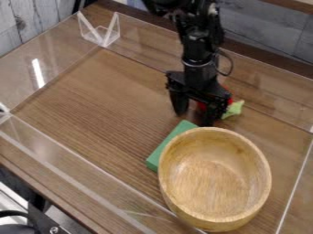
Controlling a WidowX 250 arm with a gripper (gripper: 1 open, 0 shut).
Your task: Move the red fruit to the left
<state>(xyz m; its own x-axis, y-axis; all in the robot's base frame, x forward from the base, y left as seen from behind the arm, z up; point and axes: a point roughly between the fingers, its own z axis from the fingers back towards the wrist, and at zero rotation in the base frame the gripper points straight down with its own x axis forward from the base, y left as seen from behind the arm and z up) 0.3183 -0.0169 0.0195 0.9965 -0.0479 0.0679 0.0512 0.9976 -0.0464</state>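
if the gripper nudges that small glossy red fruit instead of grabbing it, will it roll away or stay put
The small round glossy red fruit looks ball-like, so a nudge would probably send it rolling across the smooth wooden table. Its shiny skin suggests it may slip between the open black gripper fingers. The green leafy bit might slow a roll slightly.
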